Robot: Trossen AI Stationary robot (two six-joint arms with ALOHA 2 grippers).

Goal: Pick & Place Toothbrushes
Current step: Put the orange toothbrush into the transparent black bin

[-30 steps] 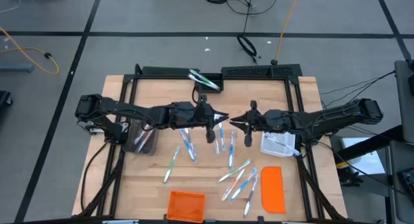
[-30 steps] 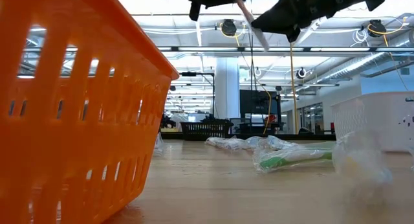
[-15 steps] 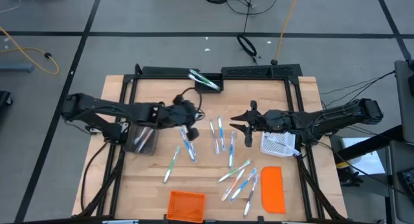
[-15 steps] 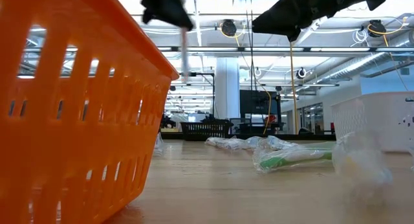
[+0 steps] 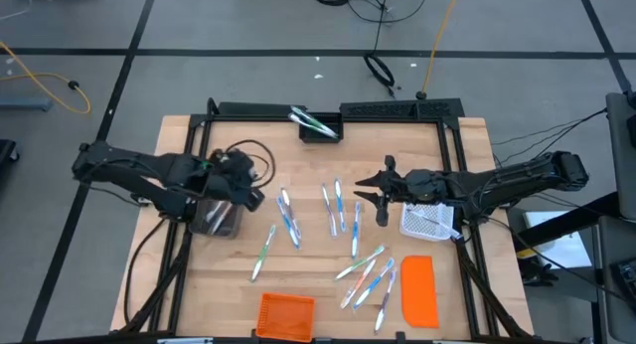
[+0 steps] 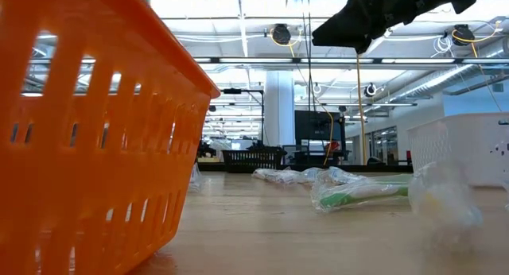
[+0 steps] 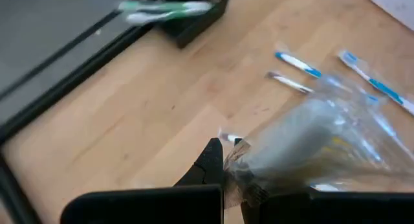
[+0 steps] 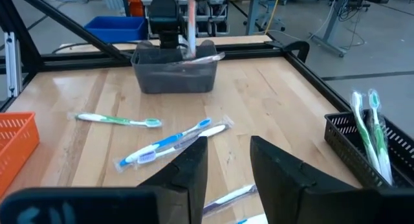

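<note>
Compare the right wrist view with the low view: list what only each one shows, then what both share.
Only the right wrist view: the left gripper shut on a wrapped pink toothbrush above the dark grey bin, the green toothbrush lying alone, and the black basket holding two green brushes. Only the low view: the white mesh basket and the room's ceiling lights. Both: the wooden table, the orange basket, wrapped toothbrushes lying on the wood, and the open right gripper.

You have wrapped toothbrushes point(image 5: 338, 207), white with blue, green or pink accents, lying flat and scattered across the worktop's middle and toward its front edge; two green ones point(image 5: 311, 122) rest at the back edge.
</note>
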